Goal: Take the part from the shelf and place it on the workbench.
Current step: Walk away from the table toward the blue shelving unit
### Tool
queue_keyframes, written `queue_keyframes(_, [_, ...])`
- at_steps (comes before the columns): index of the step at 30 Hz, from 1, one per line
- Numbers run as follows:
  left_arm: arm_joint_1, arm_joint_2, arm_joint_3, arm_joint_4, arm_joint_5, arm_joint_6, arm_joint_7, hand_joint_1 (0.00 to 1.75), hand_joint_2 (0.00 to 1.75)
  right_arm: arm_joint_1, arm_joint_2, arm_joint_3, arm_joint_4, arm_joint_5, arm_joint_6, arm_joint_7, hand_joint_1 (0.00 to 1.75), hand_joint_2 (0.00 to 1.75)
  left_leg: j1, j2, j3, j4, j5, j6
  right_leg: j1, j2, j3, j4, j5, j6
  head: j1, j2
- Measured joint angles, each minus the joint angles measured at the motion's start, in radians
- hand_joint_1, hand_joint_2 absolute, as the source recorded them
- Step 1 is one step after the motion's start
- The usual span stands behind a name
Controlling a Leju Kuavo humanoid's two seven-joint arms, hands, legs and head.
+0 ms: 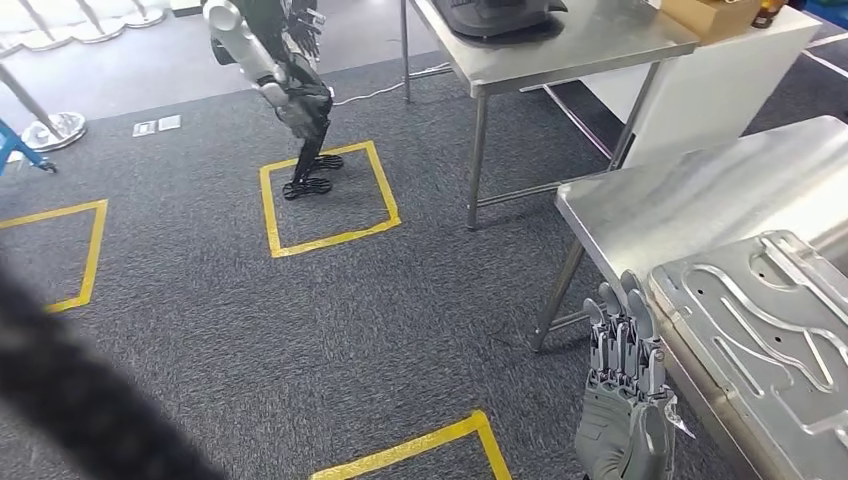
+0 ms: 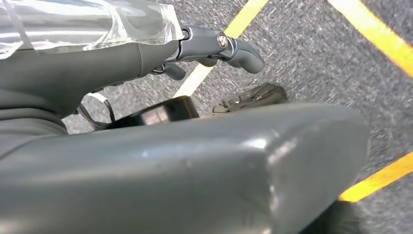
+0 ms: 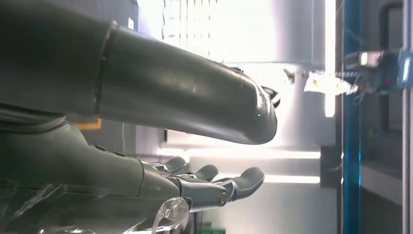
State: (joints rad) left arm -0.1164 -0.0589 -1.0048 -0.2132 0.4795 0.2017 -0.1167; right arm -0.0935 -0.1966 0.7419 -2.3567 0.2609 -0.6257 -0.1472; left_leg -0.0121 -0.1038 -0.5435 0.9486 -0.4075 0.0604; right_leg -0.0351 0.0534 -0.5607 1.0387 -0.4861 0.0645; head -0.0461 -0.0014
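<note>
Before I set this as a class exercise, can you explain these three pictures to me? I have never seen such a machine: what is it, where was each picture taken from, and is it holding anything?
It is a walking humanoid robot with two arms, each ending in a many-fingered hand. The wide picture comes from a camera high on its body, looking down at grey carpet marked with yellow tape squares. Its right hand points upward, fingers straight and holding nothing, beside a steel workbench on which a pressed metal part lies. Farther off stand another robot and a second table. The other two pictures come from cameras at the wrists, so they look turned. One shows the left hand over the carpet, the other the right hand again. Both hands hold nothing.
</note>
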Motion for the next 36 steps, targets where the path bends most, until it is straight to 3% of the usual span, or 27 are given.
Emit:
queue_keyframes(2, [-0.001,0.001,0.0,0.0,-0.004,0.003,0.002,0.0,0.0,0.001,-0.001,0.0,0.0,0.001,0.004,-0.002,0.0,0.0,0.001,-0.02,-0.009,0.009,-0.005,-0.011,0.0,0.025,0.021,-0.054,0.015,-0.006,0.0,0.0])
queue_keyframes(4, [0.001,0.001,0.0,0.0,-0.007,0.004,0.005,0.0,0.0,0.001,-0.001,-0.001,0.0,0.002,0.006,-0.004,0.0,0.0,0.004,-0.033,-0.015,0.011,-0.005,-0.019,0.006,0.0,0.022,-0.055,0.017,-0.021,0.0,0.0])
queue_keyframes(6, [0.003,0.001,0.0,0.0,-0.008,0.006,0.007,0.0,0.0,0.001,-0.002,-0.001,0.0,0.003,0.007,-0.005,0.0,0.0,0.004,0.003,-0.033,0.047,-0.025,-0.028,0.006,-0.024,0.025,-0.058,0.017,-0.034,-0.001,0.0])
queue_keyframes(8, [0.0,0.001,0.0,0.0,-0.008,0.007,0.008,0.0,0.0,0.003,-0.002,-0.001,0.0,0.003,0.008,-0.005,0.0,0.0,0.005,0.063,-0.091,0.165,-0.082,-0.039,0.008,-0.048,0.027,-0.059,0.015,-0.044,-0.002,0.0])
queue_keyframes(10, [-0.002,0.001,0.0,0.0,-0.008,0.007,0.011,0.0,0.0,0.005,-0.002,-0.001,0.0,0.004,0.009,-0.006,0.0,0.0,0.011,0.085,-0.164,0.303,-0.132,-0.045,0.011,-0.076,0.028,-0.059,0.011,-0.047,-0.002,0.0])
queue_keyframes(11, [-0.002,0.001,0.0,0.0,-0.008,0.007,0.012,0.0,0.0,0.006,-0.002,-0.001,0.0,0.006,0.009,-0.007,0.0,0.0,0.013,0.088,-0.18,0.33,-0.134,-0.046,0.012,-0.09,0.03,-0.059,0.009,-0.048,-0.002,0.0])
queue_keyframes(12, [-0.001,0.001,0.0,0.0,-0.009,0.007,0.013,0.0,0.0,0.006,-0.002,-0.001,0.0,0.009,0.008,-0.008,0.0,0.0,0.014,0.091,-0.174,0.313,-0.117,-0.046,0.013,-0.104,0.032,-0.059,0.006,-0.047,-0.002,0.0])
queue_keyframes(13, [0.0,0.001,0.0,0.0,-0.009,0.007,0.015,0.0,0.0,0.006,-0.002,-0.001,0.0,0.012,0.008,-0.008,0.0,0.0,0.014,0.098,-0.145,0.254,-0.086,-0.043,0.013,-0.116,0.036,-0.059,0.003,-0.046,-0.002,0.0])
queue_keyframes(15, [-0.001,0.001,0.0,0.0,-0.009,0.007,0.016,0.0,0.0,0.006,-0.002,-0.001,0.0,0.017,0.008,-0.01,0.0,0.0,0.005,0.146,-0.065,0.099,-0.024,-0.032,0.016,-0.139,0.046,-0.059,-0.004,-0.04,-0.002,0.0])
queue_keyframes(17, [-0.003,0.001,0.0,0.0,-0.01,0.007,0.016,0.0,0.0,0.008,-0.003,-0.001,0.0,0.021,0.007,-0.011,0.0,0.0,-0.007,0.179,-0.027,0.02,-0.004,-0.021,0.016,-0.157,0.054,-0.061,-0.01,-0.031,-0.002,0.0])
queue_keyframes(19, [-0.004,0.002,0.0,0.0,-0.01,0.007,0.017,0.0,0.0,0.008,-0.003,-0.001,0.0,0.023,0.007,-0.012,0.0,0.0,-0.014,0.162,-0.027,0.01,-0.005,-0.013,0.014,-0.177,0.063,-0.068,-0.015,-0.02,-0.002,0.0])
queue_keyframes(20, [-0.001,0.002,0.0,0.0,-0.01,0.007,0.018,0.0,0.0,0.01,-0.003,-0.002,0.0,0.024,0.007,-0.012,0.0,0.0,-0.012,0.149,-0.02,0.002,-0.001,-0.008,0.012,-0.174,0.069,-0.067,-0.02,-0.015,-0.002,0.0])
queue_keyframes(22, [0.001,0.002,0.0,0.0,-0.01,0.008,0.019,0.0,0.0,0.013,-0.003,-0.003,-0.002,0.027,0.006,-0.012,0.0,0.0,-0.005,0.123,-0.003,-0.015,0.008,0.003,0.012,-0.128,0.054,-0.014,-0.056,-0.009,-0.001,0.0])
queue_keyframes(24, [-0.002,0.002,0.0,0.0,-0.011,0.008,0.02,0.0,0.0,0.018,-0.004,-0.004,-0.002,0.029,0.005,-0.013,0.0,0.0,0.0,0.098,0.004,-0.02,0.012,0.009,0.012,-0.071,-0.013,0.12,-0.117,-0.01,-0.001,0.0])
queue_keyframes(25, [-0.003,0.001,0.0,0.0,-0.011,0.008,0.02,0.0,0.0,0.021,-0.004,-0.004,-0.003,0.029,0.005,-0.012,0.0,0.0,0.0,0.082,0.005,-0.02,0.011,0.011,0.013,-0.06,-0.052,0.185,-0.137,-0.009,-0.001,0.0])
queue_keyframes(26, [-0.003,0.0,0.0,0.0,-0.011,0.008,0.02,0.0,0.0,0.023,-0.004,-0.004,-0.003,0.029,0.005,-0.012,0.0,0.0,0.0,0.067,0.006,-0.019,0.01,0.011,0.013,-0.056,-0.081,0.223,-0.139,-0.009,-0.001,0.0])
queue_keyframes(27, [-0.001,0.0,0.0,0.0,-0.011,0.007,0.022,0.0,0.0,0.025,-0.004,-0.004,-0.003,0.029,0.005,-0.012,0.0,0.0,0.001,0.051,0.008,-0.019,0.008,0.01,0.012,-0.055,-0.091,0.221,-0.119,-0.008,-0.001,0.0])
queue_keyframes(28, [0.0,0.0,0.0,0.0,-0.012,0.007,0.024,0.0,0.0,0.026,-0.005,-0.004,-0.003,0.03,0.005,-0.012,0.0,0.0,0.003,0.034,0.011,-0.018,0.006,0.008,0.01,-0.052,-0.081,0.176,-0.079,-0.007,-0.001,0.0])
queue_keyframes(30, [0.001,0.0,0.0,0.0,-0.013,0.007,0.027,0.0,0.0,0.029,-0.005,-0.005,-0.003,0.03,0.005,-0.012,0.0,0.0,0.006,0.006,0.016,-0.011,-0.002,-0.002,0.005,-0.018,-0.027,0.029,0.005,-0.004,-0.001,0.0])
queue_keyframes(31, [0.001,0.0,0.0,0.0,-0.014,0.007,0.029,0.0,0.0,0.03,-0.005,-0.005,-0.003,0.03,0.005,-0.012,0.0,0.0,0.006,-0.006,0.015,-0.006,-0.007,-0.008,0.002,-0.001,-0.006,-0.026,0.029,-0.004,-0.001,0.0])
queue_keyframes(33, [0.0,0.001,-0.001,0.0,-0.015,0.007,0.031,0.0,0.0,0.031,-0.006,-0.006,-0.003,0.03,0.005,-0.012,0.0,0.0,0.007,-0.023,0.008,-0.001,-0.013,-0.018,0.005,0.012,0.007,-0.061,0.035,-0.013,-0.001,0.0])
queue_keyframes(34, [0.002,0.001,-0.001,0.0,-0.015,0.007,0.032,0.0,0.0,0.031,-0.006,-0.006,-0.004,0.03,0.005,-0.012,0.0,0.0,0.01,-0.032,0.005,-0.001,-0.014,-0.022,0.007,0.0,0.007,-0.062,0.036,-0.021,-0.002,0.0])
queue_keyframes(35, [0.004,0.001,-0.001,0.0,-0.014,0.007,0.032,0.0,0.0,0.031,-0.006,-0.006,-0.004,0.03,0.005,-0.012,0.0,0.0,0.011,-0.028,0.003,0.002,-0.016,-0.026,0.008,-0.011,0.008,-0.062,0.036,-0.028,-0.002,0.0])
queue_keyframes(36, [0.005,0.001,-0.001,0.0,-0.014,0.007,0.033,0.0,0.0,0.031,-0.006,-0.006,-0.004,0.03,0.005,-0.012,0.0,0.0,0.011,-0.009,-0.004,0.017,-0.025,-0.03,0.009,-0.022,0.01,-0.063,0.036,-0.034,-0.002,0.0])
